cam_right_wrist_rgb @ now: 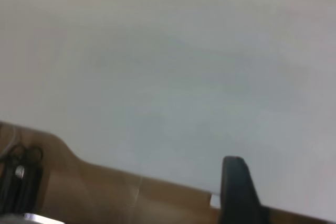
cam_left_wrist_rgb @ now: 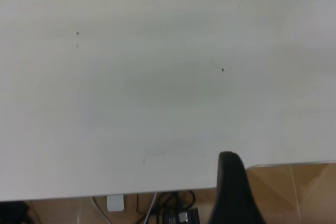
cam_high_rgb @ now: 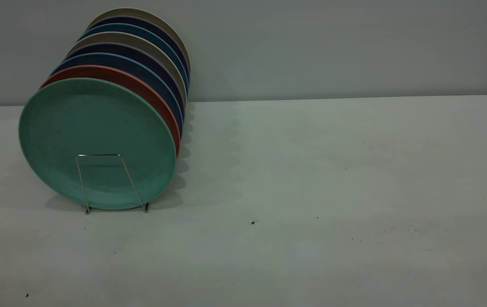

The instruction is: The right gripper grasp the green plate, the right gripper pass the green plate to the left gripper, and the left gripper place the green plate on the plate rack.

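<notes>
Over on the left side of the white table sits the plate rack, and the green plate is already in it, upright and leaning back a touch. It's the front one in the row, with one wire loop of the rack standing across its lower face. Right behind it is a salmon-pink plate, then a run of dark blue plates with a couple of beige plates mixed in toward the wall.

Moving right, the rest of the tabletop just has a few dark specks on it. Neither arm shows up from the outside camera.

From its wrist camera, the left gripper hangs out past the table's near edge, over the floor and some cables. Only one black finger is visible, so I can't tell if it's released or clenched. The green plate's bottom edge and the rack's feet are way off from it, across the table at the far side.

Same deal with the right gripper: one dark finger at the table's edge above brown floor, nothing near it, and I can't tell its state either.
</notes>
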